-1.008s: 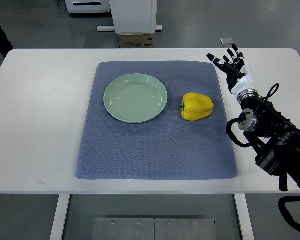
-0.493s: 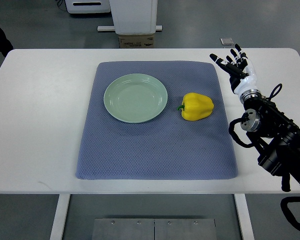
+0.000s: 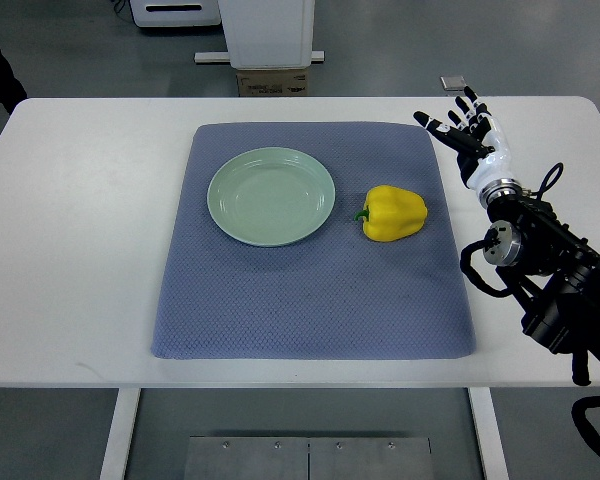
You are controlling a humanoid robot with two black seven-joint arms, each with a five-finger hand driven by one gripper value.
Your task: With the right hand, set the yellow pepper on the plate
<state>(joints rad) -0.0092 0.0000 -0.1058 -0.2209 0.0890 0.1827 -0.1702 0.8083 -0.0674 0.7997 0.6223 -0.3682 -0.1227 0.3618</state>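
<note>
We judge the yellow pepper (image 3: pixel 393 214) to be light and firm, with a smooth, waxy skin that could slide under hard fingers (image 3: pixel 435 125). Its lobed, rounded body may also roll if nudged from one side. We would take it across the broad middle, fingers on one flank and thumb on the other, rather than by the short green stem, which looks too small to hold.

The pepper is bright yellow and blocky, lying on its side with the stem end pointing toward the plate (image 3: pixel 271 196). It rests on the blue-grey mat (image 3: pixel 310 290), just beside the plate's right rim and not touching it. The plate is pale green and holds nothing.

Our right hand (image 3: pixel 467 131) hovers over the white counter (image 3: pixel 80 230) past the mat's far right corner, well apart from the pepper. Its fingers are spread wide and hold nothing. The left arm does not show.
</note>
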